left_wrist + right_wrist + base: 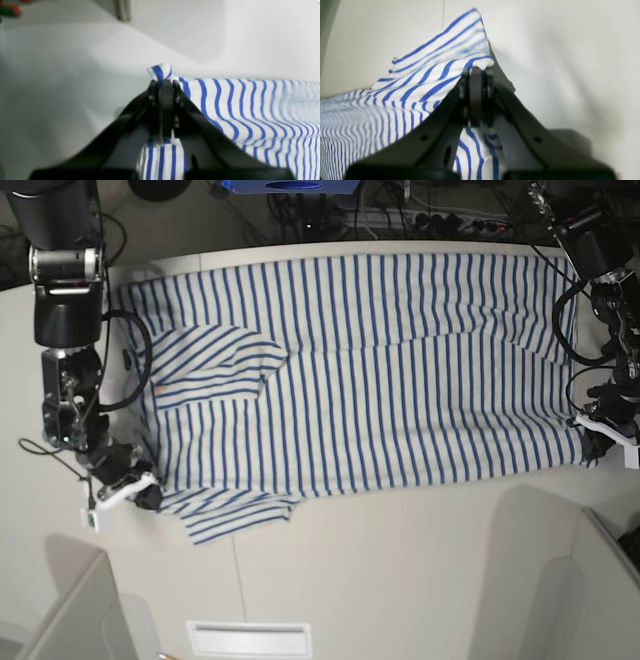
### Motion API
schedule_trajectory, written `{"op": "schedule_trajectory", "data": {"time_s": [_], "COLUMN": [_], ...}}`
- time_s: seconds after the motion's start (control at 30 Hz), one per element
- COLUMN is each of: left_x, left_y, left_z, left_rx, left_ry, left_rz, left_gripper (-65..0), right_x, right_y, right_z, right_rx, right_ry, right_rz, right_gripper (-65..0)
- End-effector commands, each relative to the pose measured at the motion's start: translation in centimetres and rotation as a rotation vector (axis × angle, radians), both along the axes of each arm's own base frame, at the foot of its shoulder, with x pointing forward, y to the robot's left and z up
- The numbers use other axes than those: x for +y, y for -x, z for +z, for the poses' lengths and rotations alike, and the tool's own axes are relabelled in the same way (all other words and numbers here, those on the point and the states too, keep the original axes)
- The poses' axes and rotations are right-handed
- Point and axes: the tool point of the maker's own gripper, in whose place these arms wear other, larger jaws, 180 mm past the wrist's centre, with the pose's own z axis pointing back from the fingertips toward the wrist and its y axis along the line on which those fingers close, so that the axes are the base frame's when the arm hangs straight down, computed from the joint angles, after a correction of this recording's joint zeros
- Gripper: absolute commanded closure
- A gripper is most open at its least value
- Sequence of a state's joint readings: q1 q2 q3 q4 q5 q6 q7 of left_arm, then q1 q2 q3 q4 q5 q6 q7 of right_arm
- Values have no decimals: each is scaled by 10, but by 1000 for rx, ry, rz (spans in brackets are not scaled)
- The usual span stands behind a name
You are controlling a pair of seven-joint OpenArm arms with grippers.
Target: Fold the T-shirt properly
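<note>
Both claws are pinching the T-shirt (370, 370): left claw (162, 82) clamped on a hem corner, right claw (476, 72) clamped on the shoulder end near the lower sleeve. Shirt is lying spread across the bench (400, 580), long axis running side to side, both grips sitting on its near edge, cloth stretching away toward the far edge. Wrist views are blurring; neck tag not visible

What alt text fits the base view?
A large white cotton T-shirt with thin blue stripes lies spread across a pale table. The right gripper and the left gripper each pinch a near corner, fingers shut.
</note>
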State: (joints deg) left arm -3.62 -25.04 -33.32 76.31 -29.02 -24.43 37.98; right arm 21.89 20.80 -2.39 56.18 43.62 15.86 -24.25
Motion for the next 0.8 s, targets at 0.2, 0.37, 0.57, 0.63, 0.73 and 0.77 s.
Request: {"op": "schedule_trajectory", "data": {"time_s": [0.2, 0.37, 0.57, 0.63, 0.73, 0.77], "left_x": [-2, -3, -3, -4, -6, -5], "left_y": [-11, -8, 8, 9, 15, 17], "left_z": [41, 42, 25, 25, 32, 36], "left_rx": [-75, -72, -20, -19, -28, -39], "left_ry": [-63, -75, -77, -83, -107, -115], "left_rz": [-34, -43, -46, -50, -58, -54], "left_gripper": [0, 0, 0, 0, 0, 0], "right_x": [-2, -2, -11, -8, -4, -2], "right_y": [-5, 1, 8, 11, 15, 18], "right_z": [15, 7, 10, 12, 14, 12], "right_rx": [-24, -6, -19, -25, -11, 9], "right_ry": [-5, -6, -105, -111, -110, -108], "right_rz": [10, 9, -46, -39, -19, -4], "right_gripper": [0, 0, 0, 0, 0, 0]}}
